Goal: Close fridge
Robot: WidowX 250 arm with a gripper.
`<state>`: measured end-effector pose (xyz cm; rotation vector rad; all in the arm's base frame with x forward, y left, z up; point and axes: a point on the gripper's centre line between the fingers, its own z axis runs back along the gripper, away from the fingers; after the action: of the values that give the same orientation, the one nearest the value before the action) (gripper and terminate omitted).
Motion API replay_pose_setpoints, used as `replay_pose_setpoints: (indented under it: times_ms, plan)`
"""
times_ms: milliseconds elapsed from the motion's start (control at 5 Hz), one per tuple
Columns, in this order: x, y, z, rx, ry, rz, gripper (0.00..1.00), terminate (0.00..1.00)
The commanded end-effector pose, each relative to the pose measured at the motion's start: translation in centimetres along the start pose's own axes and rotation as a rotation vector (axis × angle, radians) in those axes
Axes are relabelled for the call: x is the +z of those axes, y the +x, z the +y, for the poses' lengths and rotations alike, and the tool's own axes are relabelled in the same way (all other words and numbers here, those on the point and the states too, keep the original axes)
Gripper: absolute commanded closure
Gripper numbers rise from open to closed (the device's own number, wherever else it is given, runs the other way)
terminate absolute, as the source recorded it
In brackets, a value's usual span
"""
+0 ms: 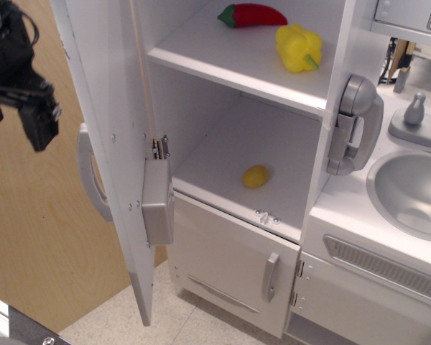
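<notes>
The fridge (223, 144) is a tall white toy cabinet, and it stands open. Its large door (111, 144) is swung wide out to the left and shows edge-on, with the curved grey handle (88, 176) on its outer face and a grey box (156, 203) on its inner face. My black gripper (14, 123) hangs at the upper left, left of the door's outer face and above the handle, apart from both. Its jaws look spread with nothing between them.
On the shelves lie a red chili (253, 14), a yellow pepper (299, 47) and a small yellow fruit (256, 176). A smaller lower door (230, 259) is shut. A grey phone (353, 126) and sink (413, 190) are to the right. A wooden panel (43, 244) stands behind the gripper.
</notes>
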<state>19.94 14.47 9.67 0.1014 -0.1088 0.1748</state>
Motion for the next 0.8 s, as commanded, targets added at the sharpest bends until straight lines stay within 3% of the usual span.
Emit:
replay_pose_setpoints:
  times_ms: [0,600]
  plan:
    - [1.5,2.4,-1.4,0.026,-0.001,-0.014,0.00,0.00]
    - [2.0,5.9,-6.2,0.064,-0.067,0.006,0.00,0.00]
